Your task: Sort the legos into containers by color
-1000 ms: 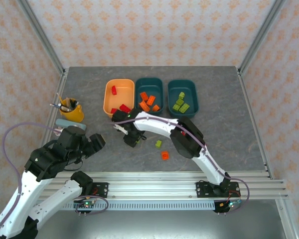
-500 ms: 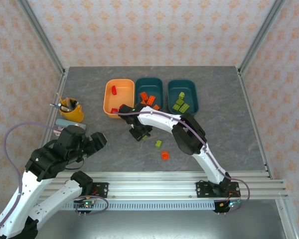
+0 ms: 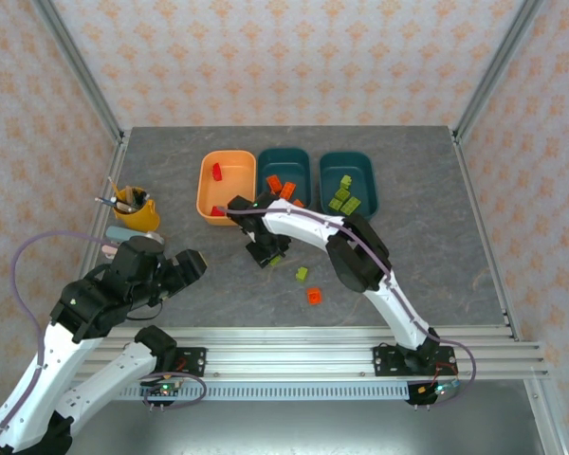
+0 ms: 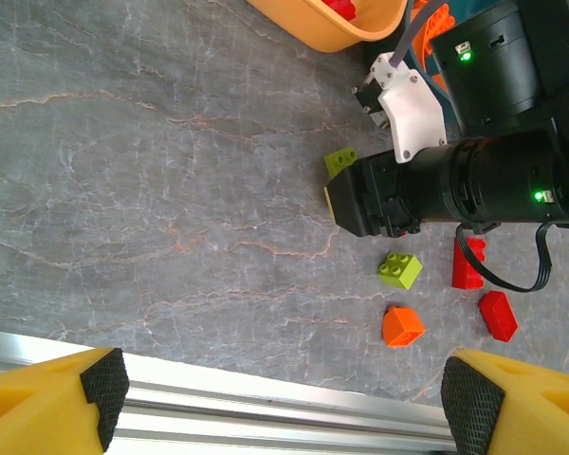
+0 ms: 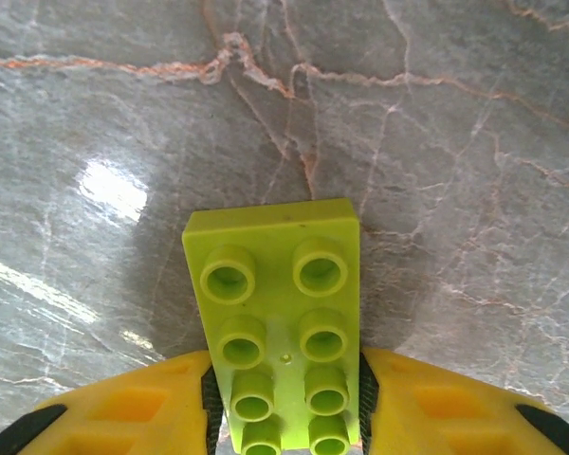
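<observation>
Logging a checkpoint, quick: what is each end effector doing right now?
Left end effector: open, holding nothing.
Right end effector: closing on a yellow-green lego.

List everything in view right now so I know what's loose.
light orange tub: one, left of the far row, red legos inside
dark teal tubs: two; middle holds orange legos, right holds yellow-green legos
loose legos: one yellow-green, one orange, two red, on the table near its middle
yellow cup: one, left side, holds tools
pale blue object: one, beside the cup
left claw: open, empty
right claw: closing on a long yellow-green lego on the table
</observation>
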`<state>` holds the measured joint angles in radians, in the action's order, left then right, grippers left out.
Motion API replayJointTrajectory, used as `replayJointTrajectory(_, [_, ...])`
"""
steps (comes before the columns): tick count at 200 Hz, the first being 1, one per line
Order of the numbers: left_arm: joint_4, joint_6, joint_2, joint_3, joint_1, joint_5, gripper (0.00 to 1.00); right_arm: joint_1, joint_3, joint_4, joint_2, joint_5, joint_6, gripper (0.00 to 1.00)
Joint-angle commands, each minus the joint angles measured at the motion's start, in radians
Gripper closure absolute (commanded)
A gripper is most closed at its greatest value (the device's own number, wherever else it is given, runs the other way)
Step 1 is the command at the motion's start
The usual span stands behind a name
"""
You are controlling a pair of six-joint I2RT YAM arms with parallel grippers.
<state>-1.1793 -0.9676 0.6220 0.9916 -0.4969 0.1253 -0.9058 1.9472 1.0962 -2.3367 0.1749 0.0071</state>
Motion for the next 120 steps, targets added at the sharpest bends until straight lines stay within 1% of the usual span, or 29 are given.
replayJointTrajectory(1, [0.025,0.011,0.008,-0.012,0.003,0.014,0.11,0.018,0.012,0.014,-0.064,-0.009,-0.011,0.58])
replayJointTrajectory(18, [0.033,0.012,0.015,-0.015,0.003,0.020,0.11,0.021,0.020,0.021,-0.075,-0.008,-0.016,0.58])
replayJointTrajectory(61, [0.045,0.021,0.031,-0.019,0.002,0.020,0.11,0.021,0.030,0.001,-0.067,-0.020,-0.013,0.64])
replayJointTrajectory(120, [0.067,0.041,0.051,-0.028,0.002,0.027,0.11,0.019,-0.030,-0.070,0.086,-0.035,0.000,0.67])
